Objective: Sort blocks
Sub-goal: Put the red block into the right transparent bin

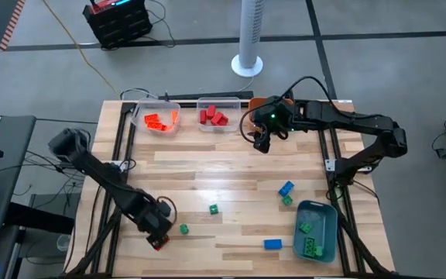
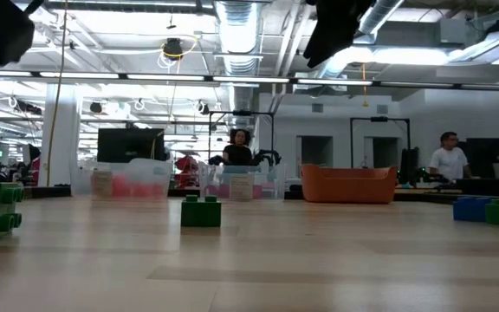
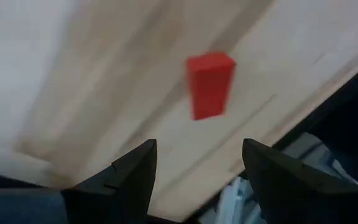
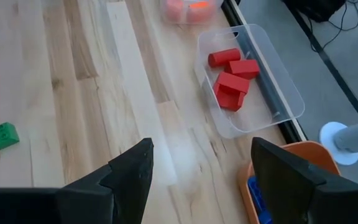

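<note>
Lying just ahead of left tool (image 3: 197,171): red block (image 3: 210,84)

An open-plan lab: exposed ceiling ducts (image 2: 241,26), strip lights, monitors (image 2: 130,144) and seated people (image 2: 447,160) beyond the table (image 2: 249,260)

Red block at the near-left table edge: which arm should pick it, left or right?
Left. The left gripper hangs open just above the red block, by the table's near-left edge. The right gripper is open too, but at the far side near the clear bin of red blocks.
</note>
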